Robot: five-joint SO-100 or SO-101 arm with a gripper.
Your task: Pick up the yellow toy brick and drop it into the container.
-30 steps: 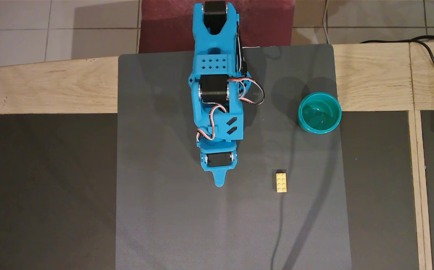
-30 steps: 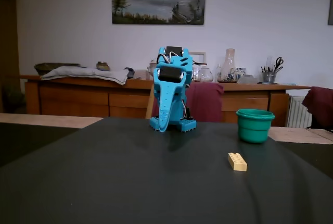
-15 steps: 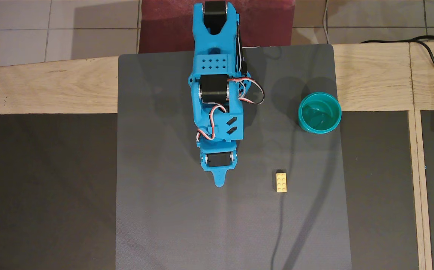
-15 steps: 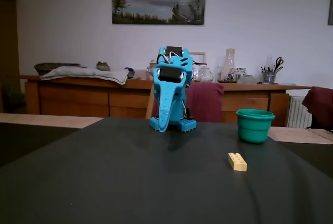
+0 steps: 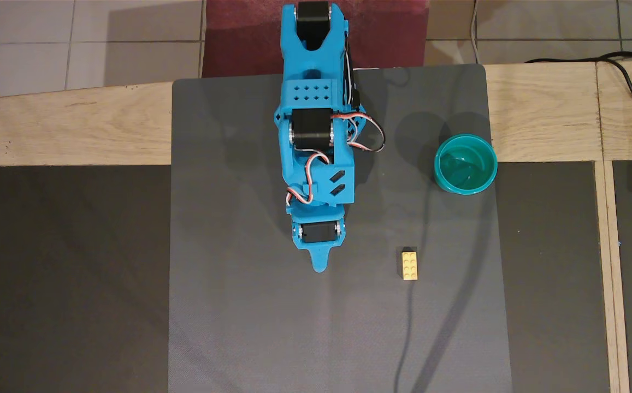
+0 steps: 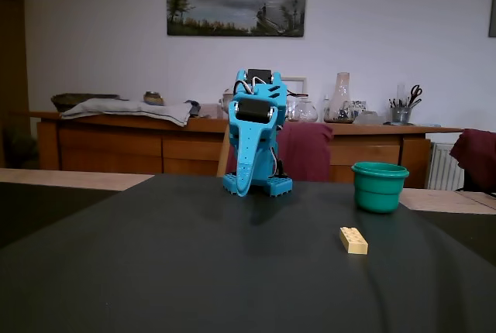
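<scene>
Flat on the mat, the yellow toy brick (image 5: 409, 265) points lengthwise up-down in the overhead view — tool (image 5: 320, 266) closed, empty.

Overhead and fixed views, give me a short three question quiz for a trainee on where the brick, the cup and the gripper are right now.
1. True or false: the brick lies inside the cup.
2. In the overhead view, the brick lies on which side of the gripper? A) left B) right C) directly under it
3. Fill in: in the fixed view, the brick lies ____ the camera than the cup.

Key
1. False: it lies on the grey mat, apart from the cup.
2. B.
3. Nearer.
</scene>
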